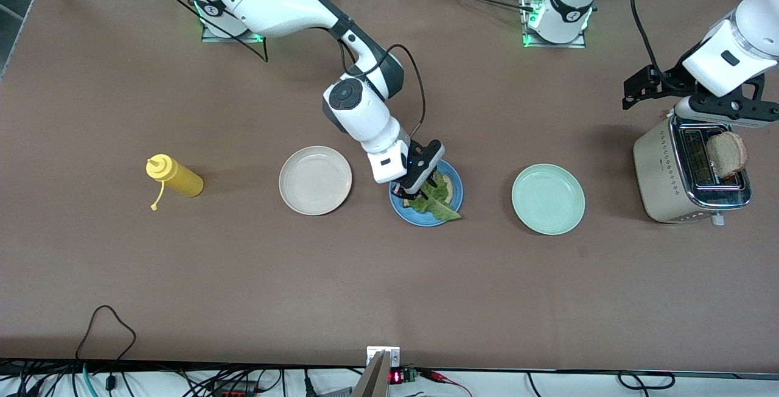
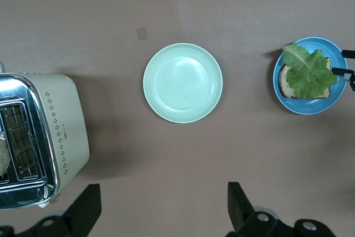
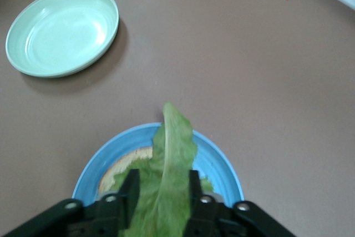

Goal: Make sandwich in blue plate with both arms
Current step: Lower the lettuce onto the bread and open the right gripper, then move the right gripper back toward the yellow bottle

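While the right gripper sits low over the blue plate, its fingers stand either side of a green lettuce leaf draped on a slice of toasted bread; whether they pinch the leaf or have just let go cannot be told. The leaf hangs over the plate rim on the side nearer the front camera, so it may drag off the bread if it clings to a finger as the gripper lifts. The left gripper, fingers wide apart and holding nothing, hovers over the toaster at the left arm's end of the desk, where a second bread slice pokes from a slot. A poor grasp there may crumble or drop that slice. A mint plate, a cream plate and a yellow bottle stay unused.
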{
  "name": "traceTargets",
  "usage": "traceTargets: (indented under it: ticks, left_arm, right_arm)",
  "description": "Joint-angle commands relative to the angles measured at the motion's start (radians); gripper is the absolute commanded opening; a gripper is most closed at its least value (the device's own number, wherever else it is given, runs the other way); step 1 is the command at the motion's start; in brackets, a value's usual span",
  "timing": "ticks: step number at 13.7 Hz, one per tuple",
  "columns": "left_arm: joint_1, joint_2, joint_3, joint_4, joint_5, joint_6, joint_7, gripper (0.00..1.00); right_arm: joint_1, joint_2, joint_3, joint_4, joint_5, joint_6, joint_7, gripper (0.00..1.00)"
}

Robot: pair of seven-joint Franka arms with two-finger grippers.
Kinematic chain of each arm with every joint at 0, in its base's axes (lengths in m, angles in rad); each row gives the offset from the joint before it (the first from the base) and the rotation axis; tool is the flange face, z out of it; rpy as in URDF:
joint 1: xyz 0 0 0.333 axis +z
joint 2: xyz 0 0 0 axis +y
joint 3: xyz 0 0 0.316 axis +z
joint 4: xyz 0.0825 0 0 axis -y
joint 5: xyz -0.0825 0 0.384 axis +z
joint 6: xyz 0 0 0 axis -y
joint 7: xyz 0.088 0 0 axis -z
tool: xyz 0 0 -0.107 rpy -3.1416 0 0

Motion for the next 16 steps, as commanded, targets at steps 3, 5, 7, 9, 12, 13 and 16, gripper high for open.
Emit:
traceTargets:
  ticks: [3,5,7,9,12,13,16]
  left_arm:
    - [0.008,-0.008,-0.005,0.011,-0.009,-0.019,-0.004,1.0]
    - [0.009,-0.006,-0.002,0.011,-0.009,-0.026,-0.003,1.0]
    - [0.009,-0.006,0.004,0.011,-0.009,-0.033,-0.003,1.0]
    - [0.011,-0.006,0.009,0.011,-0.009,-0.039,-0.003,1.0]
    - [0.009,-0.006,0.006,0.013,-0.009,-0.039,-0.003,1.0]
    - [0.009,-0.006,0.006,0.013,-0.009,-0.038,-0.003,1.0]
    - [0.009,-0.006,0.002,0.013,-0.009,-0.038,-0.003,1.0]
  right_arm:
    - [-0.003,-0.214,-0.092,-0.004,0.004,-0.404,0.102,1.0]
    - [-0.038,-0.281,-0.123,-0.004,-0.002,-0.561,0.167,1.0]
    - [-0.095,-0.341,-0.148,-0.007,-0.007,-0.722,0.171,1.0]
    - [-0.187,-0.389,-0.175,-0.007,-0.011,-0.844,0.162,1.0]
    - [-0.317,-0.481,-0.175,-0.042,-0.002,-0.885,-0.161,1.0]
    - [-0.357,-0.502,-0.174,-0.048,0.004,-0.931,-0.269,1.0]
    - [-0.457,-0.612,-0.174,-0.126,0.057,-0.97,-0.441,1.0]
